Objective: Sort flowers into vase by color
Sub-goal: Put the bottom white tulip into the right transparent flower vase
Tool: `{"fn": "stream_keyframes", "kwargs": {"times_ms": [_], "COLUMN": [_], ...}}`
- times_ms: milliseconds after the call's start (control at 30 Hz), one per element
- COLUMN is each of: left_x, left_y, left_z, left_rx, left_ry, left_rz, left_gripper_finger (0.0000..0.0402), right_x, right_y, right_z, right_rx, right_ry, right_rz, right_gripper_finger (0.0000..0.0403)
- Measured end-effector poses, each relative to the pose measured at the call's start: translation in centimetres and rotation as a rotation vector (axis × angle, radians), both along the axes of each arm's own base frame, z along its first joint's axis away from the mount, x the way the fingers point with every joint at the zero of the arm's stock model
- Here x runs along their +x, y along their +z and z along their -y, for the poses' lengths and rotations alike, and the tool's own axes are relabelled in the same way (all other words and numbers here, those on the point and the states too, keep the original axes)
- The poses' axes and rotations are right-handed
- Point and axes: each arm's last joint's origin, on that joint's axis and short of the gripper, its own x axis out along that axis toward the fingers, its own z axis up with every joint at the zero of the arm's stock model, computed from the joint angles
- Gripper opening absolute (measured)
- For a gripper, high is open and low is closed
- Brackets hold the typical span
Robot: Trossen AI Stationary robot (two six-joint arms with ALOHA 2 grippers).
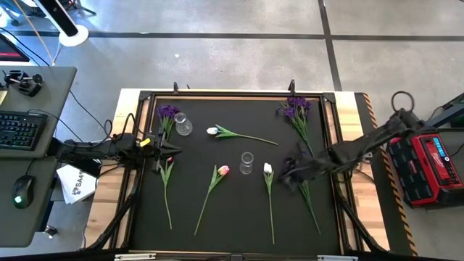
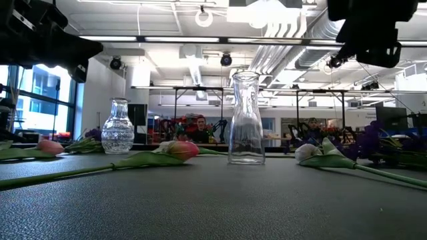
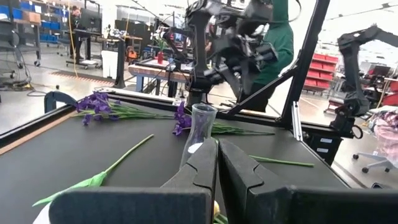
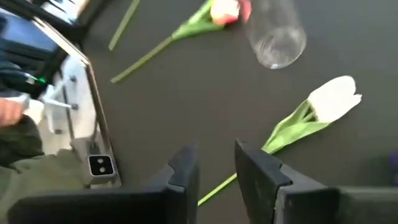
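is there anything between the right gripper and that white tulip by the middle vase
Nothing visible. The right gripper hangs open above bare mat, the white tulip just ahead of its fingers; the clear vase stands beyond the bloom, not between them.

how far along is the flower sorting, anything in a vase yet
Nothing is done: both vases, one and the other, are empty, and all flowers lie on the mat. The right gripper is open by a white tulip, holding nothing. The left gripper is shut and empty. Every flower remains.
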Motion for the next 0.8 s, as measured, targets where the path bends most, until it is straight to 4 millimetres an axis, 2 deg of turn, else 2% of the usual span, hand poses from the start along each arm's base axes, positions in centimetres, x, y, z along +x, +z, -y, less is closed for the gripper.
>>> {"fn": "stream_keyframes", "kwargs": {"times_ms": [167,433,600,800], "left_x": [0.0,0.0,0.0,0.0], "left_y": [0.2,0.4,0.4,0.4], "left_z": [0.0,0.0,0.0,0.0], "left_rx": [-0.011,-0.029,-0.037,-0.039], "left_ry": [0.000,-0.002,-0.002,-0.002], "left_rz": [0.020,0.043,0.045,0.045], "left_gripper_finger": [0.0005,0.0005,0.0005,0.0005], "right_x": [2.4,4.1,4.9,7.4], "right_y": [-2.5,-7.6,-9.6,-10.3], "right_z": [-1.3,-2.4,-3.1,-4.0], "right_rx": [0.036,0.168,0.149,0.088], "right_ry": [-0.060,-0.213,-0.267,-0.256], "right_rz": [-0.189,-0.443,-0.505,-0.521], "right_gripper_finger": [0.0129,0.0217,0.0214,0.0186]}}
